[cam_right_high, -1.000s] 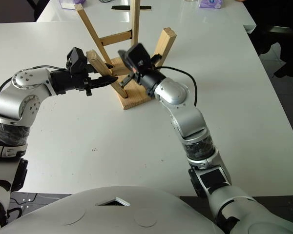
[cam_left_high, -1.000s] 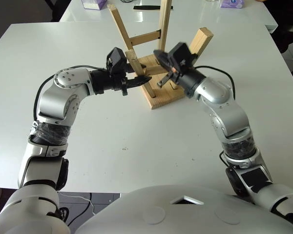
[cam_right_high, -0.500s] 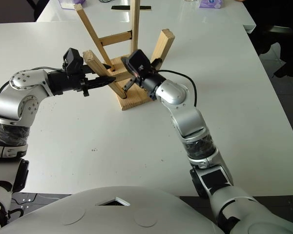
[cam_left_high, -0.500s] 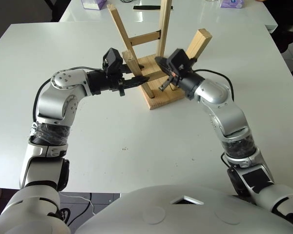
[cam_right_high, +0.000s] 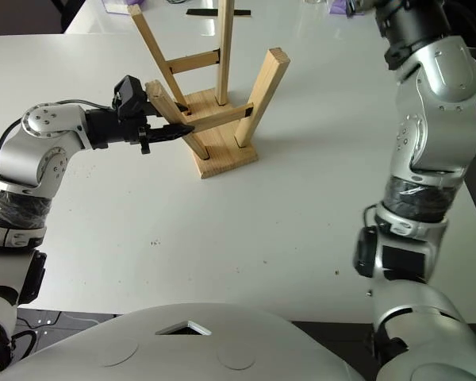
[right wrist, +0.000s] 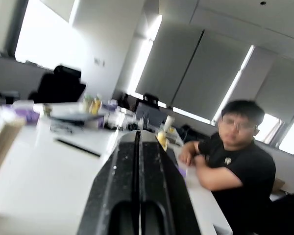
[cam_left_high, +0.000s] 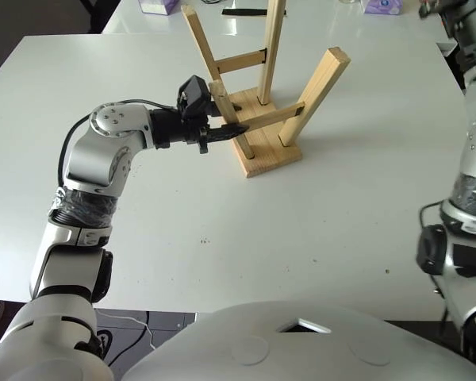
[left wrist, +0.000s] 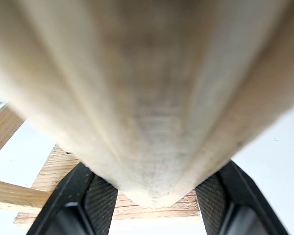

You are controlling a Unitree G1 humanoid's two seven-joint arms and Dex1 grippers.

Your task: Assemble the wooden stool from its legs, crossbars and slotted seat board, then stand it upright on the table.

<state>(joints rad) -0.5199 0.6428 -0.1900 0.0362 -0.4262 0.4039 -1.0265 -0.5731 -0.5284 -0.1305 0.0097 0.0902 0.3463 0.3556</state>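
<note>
The big white table (cam_left_high: 222,230) carries the pale wooden stool (cam_left_high: 263,119). The stool is upside down: its flat slotted seat board (cam_left_high: 271,160) lies on the table and its legs (cam_left_high: 317,91) point up. The left gripper (cam_left_high: 228,129) is squeezed tight on the short slanted leg (cam_left_high: 219,95) nearest it. The right gripper (right wrist: 138,161) is up high, pinched together, holding nothing. Turning the stool over by one leg could make it swing, or pull that leg out of its slot.
</note>
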